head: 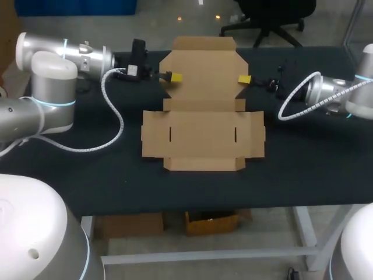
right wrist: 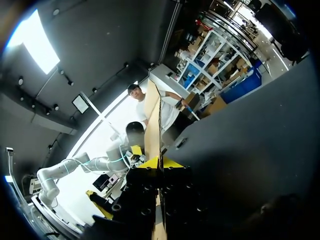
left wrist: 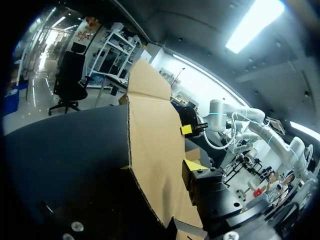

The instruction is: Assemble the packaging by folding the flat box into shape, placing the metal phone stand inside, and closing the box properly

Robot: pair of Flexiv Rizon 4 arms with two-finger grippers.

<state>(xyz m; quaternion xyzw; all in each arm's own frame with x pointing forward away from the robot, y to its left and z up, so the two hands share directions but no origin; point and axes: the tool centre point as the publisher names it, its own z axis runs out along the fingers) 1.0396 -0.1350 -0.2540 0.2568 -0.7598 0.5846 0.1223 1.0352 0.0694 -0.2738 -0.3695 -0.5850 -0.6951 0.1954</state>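
The flat cardboard box (head: pixel 203 133) is held up unfolded over the middle of the black table (head: pixel 303 169). Its far panel (head: pixel 204 70) stretches between my two grippers. My left gripper (head: pixel 176 77) is at that panel's left edge, and the cardboard (left wrist: pixel 152 135) runs out ahead of it in the left wrist view. Across from it, my right gripper (head: pixel 245 79) is at the panel's right edge. In the right wrist view the right gripper (right wrist: pixel 160 162) is shut on the cardboard (right wrist: pixel 152 125), seen edge-on between its yellow tips. No phone stand shows in any view.
White coiled cables (head: pixel 113 116) hang from both arms over the table at the left and the right (head: pixel 297 96). The table's front edge (head: pixel 221 204) runs just below the box's near flaps.
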